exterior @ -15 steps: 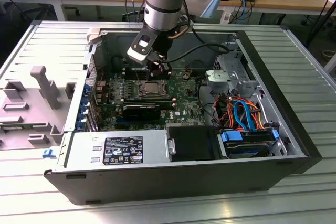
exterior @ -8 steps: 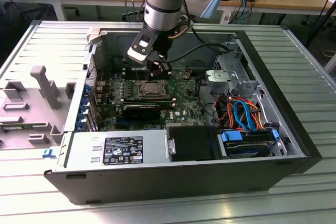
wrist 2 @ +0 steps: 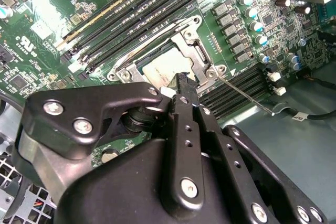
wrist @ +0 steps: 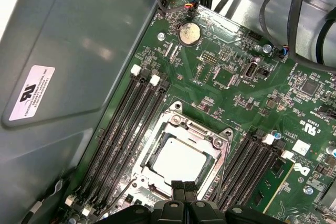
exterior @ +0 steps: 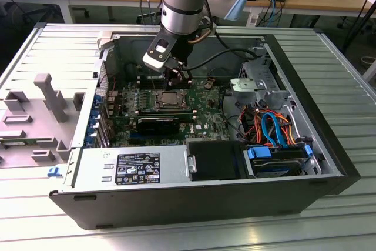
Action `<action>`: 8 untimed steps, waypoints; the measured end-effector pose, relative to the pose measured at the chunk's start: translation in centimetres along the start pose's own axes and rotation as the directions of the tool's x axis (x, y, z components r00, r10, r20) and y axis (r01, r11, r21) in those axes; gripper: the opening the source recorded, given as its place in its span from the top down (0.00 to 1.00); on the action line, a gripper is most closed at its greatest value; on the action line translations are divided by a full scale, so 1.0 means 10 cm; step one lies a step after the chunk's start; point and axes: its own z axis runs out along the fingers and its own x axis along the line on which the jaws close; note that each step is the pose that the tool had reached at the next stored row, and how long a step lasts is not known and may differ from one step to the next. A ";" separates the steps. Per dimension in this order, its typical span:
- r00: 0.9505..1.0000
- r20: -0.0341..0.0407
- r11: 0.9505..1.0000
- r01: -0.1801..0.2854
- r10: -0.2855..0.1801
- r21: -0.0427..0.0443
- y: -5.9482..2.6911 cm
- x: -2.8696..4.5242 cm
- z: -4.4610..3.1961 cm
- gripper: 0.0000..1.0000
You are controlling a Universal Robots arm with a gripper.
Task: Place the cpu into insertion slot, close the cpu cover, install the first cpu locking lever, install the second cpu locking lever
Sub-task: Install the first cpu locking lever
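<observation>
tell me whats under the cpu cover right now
Through the cpu cover's window the cpu's silvery top shows. Its edges sit beneath the frame, hidden, as is anything below the chip. The gripper blocks the near edge.

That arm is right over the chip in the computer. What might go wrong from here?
The tool is at the edge of the cpu cover; pressing off-target might scrape the cpu or the circuit board. The thin locking lever sticks out, apparently unlatched, and might slip aside or bend.
</observation>
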 end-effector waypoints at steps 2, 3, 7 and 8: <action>1.000 0.000 1.000 0.001 -0.001 0.000 0.000 0.000 0.000 0.89; 1.000 0.000 1.000 0.001 -0.001 0.000 0.000 0.000 0.000 0.89; 1.000 0.000 1.000 0.004 -0.004 0.000 0.000 0.000 0.000 0.89; 1.000 0.000 1.000 0.005 -0.005 0.000 0.000 0.000 0.000 0.89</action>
